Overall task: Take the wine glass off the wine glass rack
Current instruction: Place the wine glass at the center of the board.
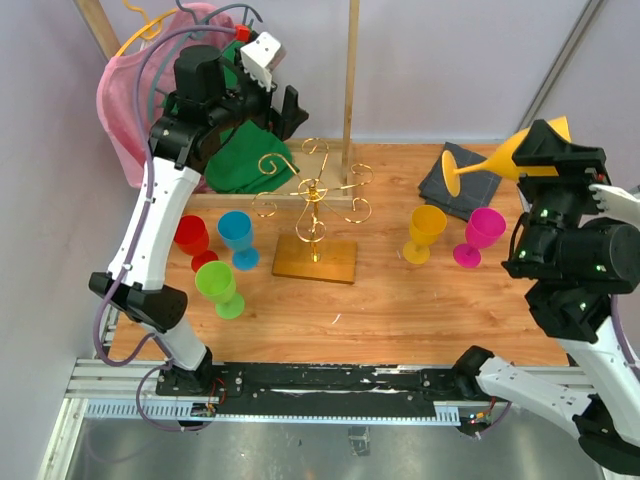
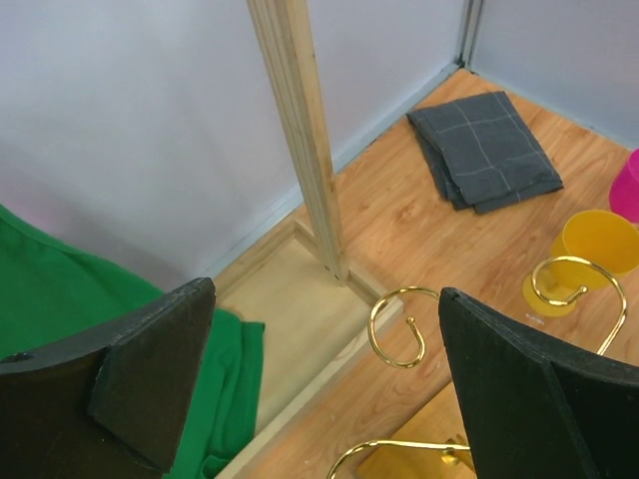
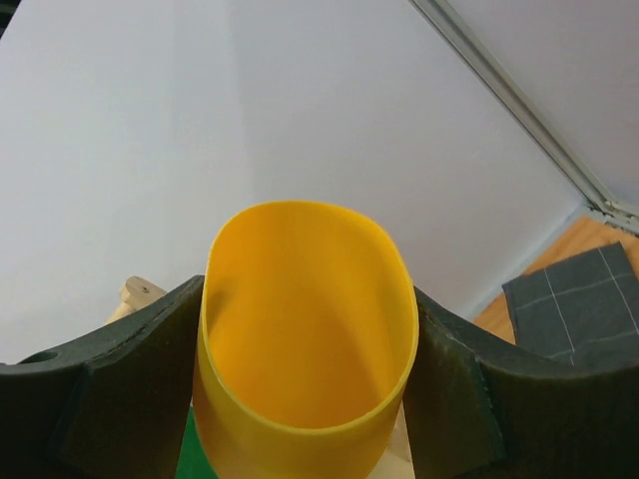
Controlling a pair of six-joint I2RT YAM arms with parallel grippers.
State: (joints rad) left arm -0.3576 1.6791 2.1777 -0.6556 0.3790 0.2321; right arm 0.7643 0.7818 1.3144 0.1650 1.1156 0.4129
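Off right of wine glass rack [image 1: 315, 215]: yellow wine glass [image 1: 495, 160] aloft, clear of it.
Right gripper [image 3: 310, 399] clamps bowl; likely light, rigid, slick plastic, so bowl grip suits. Left gripper [image 2: 324, 379] gapes, empty.

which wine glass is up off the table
The orange-yellow wine glass gripped in the right hand, tipped sideways in the air. The red, blue, green, yellow and pink glasses all stand on the table.

The left gripper's [image 2: 324, 299] jaws are seen spread wide, with the wine glass rack's [image 2: 375, 329] gold curls just past them, a wooden post [image 2: 300, 130] behind, green cloth [image 2: 60, 299] off left, and a gray cloth [image 2: 484, 150] and yellow glass [image 2: 589, 254] off right.
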